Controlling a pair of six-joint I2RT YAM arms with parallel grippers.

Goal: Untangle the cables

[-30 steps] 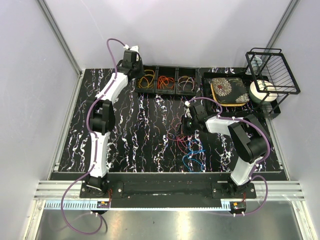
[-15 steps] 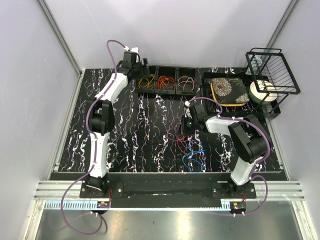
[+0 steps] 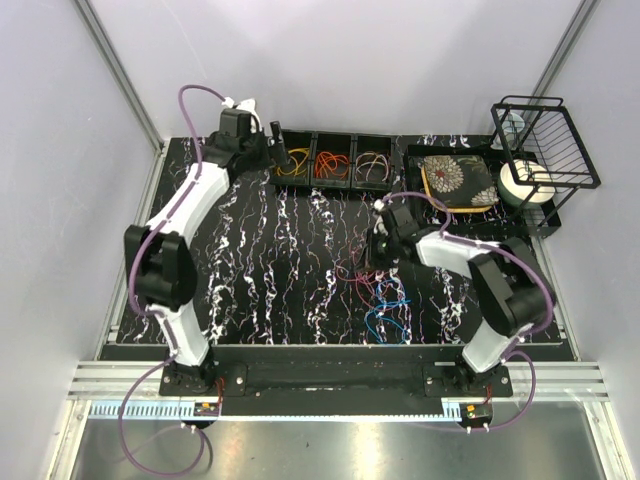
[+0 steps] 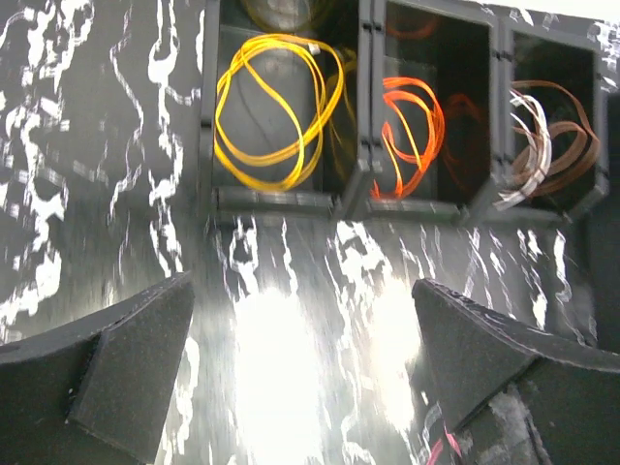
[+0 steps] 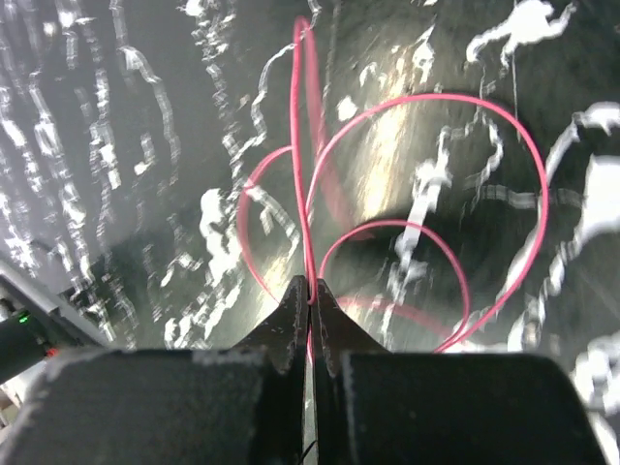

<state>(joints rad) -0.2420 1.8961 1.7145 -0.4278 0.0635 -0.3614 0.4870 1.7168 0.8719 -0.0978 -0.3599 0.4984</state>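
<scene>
One pink cable [image 5: 294, 145] pinched by right gripper [image 5: 310, 286]; left gripper [image 4: 302, 286] wide, empty.

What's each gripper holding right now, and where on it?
The right gripper is shut on the pink cable, pinching it where its loops converge. The left gripper is open, holding nothing.

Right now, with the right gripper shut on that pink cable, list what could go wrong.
The right gripper pinches the thin pink cable where its loops converge, so it may slip out. Its loops cross one another and lie by a loose blue cable, so lifting may drag that cable along.
</scene>
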